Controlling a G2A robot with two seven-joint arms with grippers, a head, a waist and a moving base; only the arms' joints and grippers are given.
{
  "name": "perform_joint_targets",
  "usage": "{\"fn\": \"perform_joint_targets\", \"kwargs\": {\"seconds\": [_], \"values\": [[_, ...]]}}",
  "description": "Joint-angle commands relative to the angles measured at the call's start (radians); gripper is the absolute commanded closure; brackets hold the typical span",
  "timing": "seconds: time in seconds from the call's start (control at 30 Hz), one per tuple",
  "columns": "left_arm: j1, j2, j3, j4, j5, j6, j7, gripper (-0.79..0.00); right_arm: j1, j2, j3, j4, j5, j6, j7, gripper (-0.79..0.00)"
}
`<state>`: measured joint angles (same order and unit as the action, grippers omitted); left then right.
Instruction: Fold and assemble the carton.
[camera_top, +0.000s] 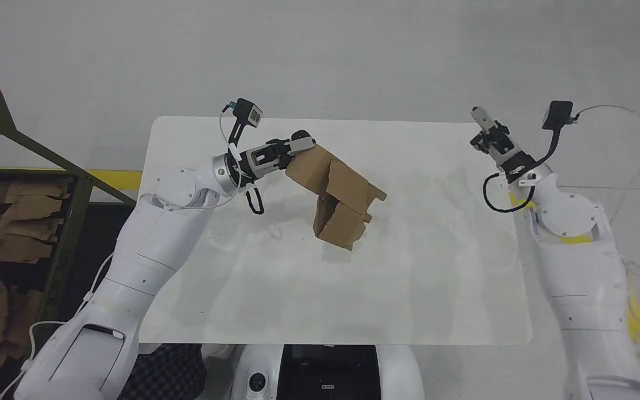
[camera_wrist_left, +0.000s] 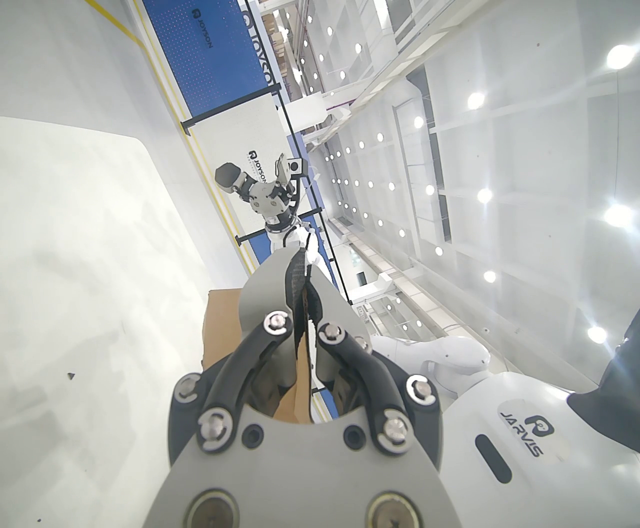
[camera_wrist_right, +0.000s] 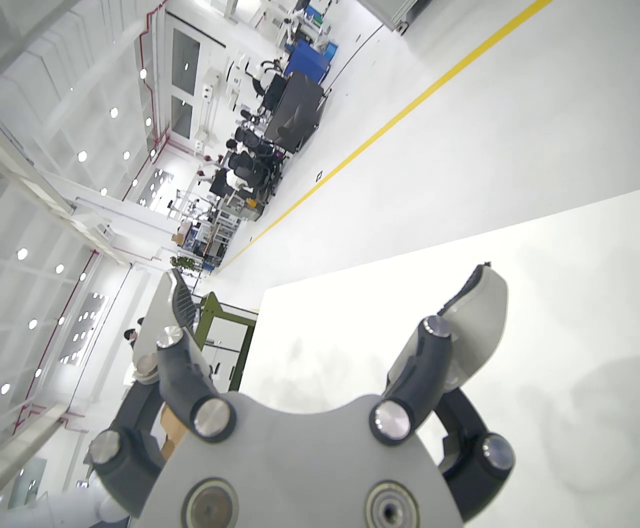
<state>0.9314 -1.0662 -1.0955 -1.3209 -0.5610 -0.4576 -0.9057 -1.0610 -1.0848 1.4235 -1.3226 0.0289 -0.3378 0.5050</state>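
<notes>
Noted carton (camera_top: 338, 195), brown, partly folded, over the middle of the table (camera_top: 430, 290), a little toward the left arm's side. Found left gripper (camera_top: 297, 143) clenched on the carton's upper flap at its far end; confirmed from left wrist view, with the cardboard edge pinched between both fingers (camera_wrist_left: 260, 295). Logged carton as tilted: gripped end raised, lower folded part toward table centre. Cannot tell whether that lower end touches the surface. Saw flaps sticking out unevenly, box shape not closed. Found right gripper (camera_top: 487, 128) well apart from carton, above the table's far right corner, jaws spread wide, holding nothing. Noted more brown cardboard (camera_top: 30, 215) on a shelf off the table's left side.
</notes>
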Motion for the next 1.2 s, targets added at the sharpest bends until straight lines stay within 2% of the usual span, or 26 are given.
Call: {"fn": "perform_joint_targets", "kwargs": {"seconds": [0.0,0.2,0.47,0.8,1.17], "values": [[0.000,0.000,0.000,0.000,0.000,0.000,0.000,0.000,-0.022,0.001,-0.004,-0.025,0.015,-0.008,0.039,-0.785],[0.000,0.000,0.000,0.000,0.000,0.000,0.000,0.000,-0.096,0.007,0.000,-0.091,0.052,-0.050,0.133,-0.785],[0.000,0.000,0.000,0.000,0.000,0.000,0.000,0.000,-0.189,0.010,-0.014,-0.165,0.177,-0.074,0.250,-0.785],[0.000,0.000,0.000,0.000,0.000,0.000,0.000,0.000,-0.249,-0.001,-0.115,-0.227,0.233,-0.084,0.324,-0.785],[0.000,0.000,0.000,0.000,0.000,0.000,0.000,0.000,-0.253,-0.001,-0.120,-0.234,0.246,-0.090,0.331,-0.785]]}}
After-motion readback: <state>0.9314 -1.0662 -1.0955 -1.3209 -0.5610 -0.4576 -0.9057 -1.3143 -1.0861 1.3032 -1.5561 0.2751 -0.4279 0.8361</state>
